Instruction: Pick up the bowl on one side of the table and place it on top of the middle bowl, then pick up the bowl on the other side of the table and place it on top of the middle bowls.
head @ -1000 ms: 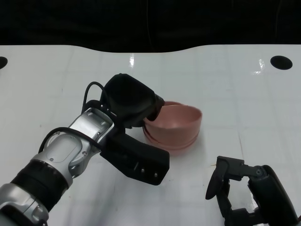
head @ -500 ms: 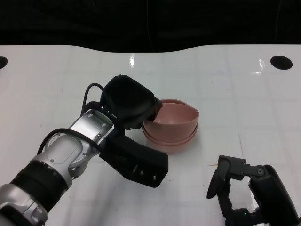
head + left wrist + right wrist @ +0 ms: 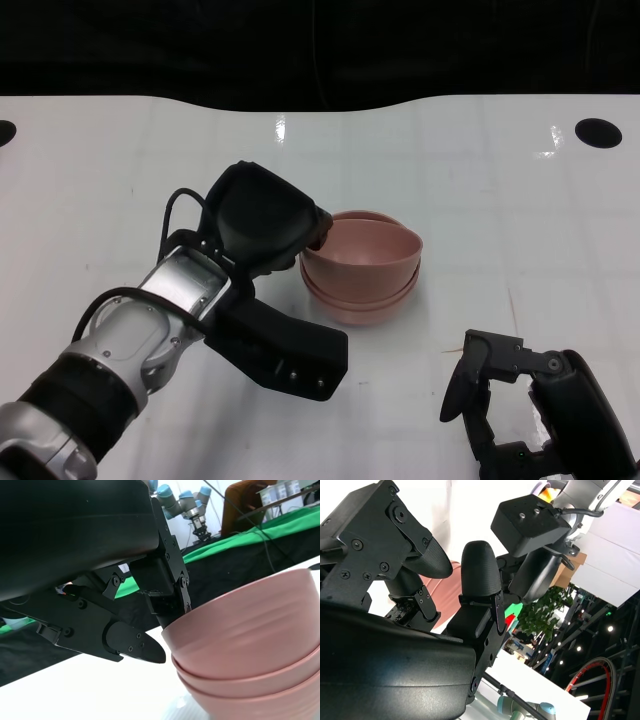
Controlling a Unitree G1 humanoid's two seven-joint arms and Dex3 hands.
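Fingers (image 3: 172,597) of left hand (image 3: 265,215) on top bowl (image 3: 250,625) rim, 3 stacked

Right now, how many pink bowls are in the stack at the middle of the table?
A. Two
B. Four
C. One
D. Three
D: the left wrist view shows three nested pink rims in the stack, with the left hand touching the rim of the top bowl.

Left hand (image 3: 262,218) extended forward; right hand (image 3: 520,400) low, fingers (image 3: 462,385) apart.
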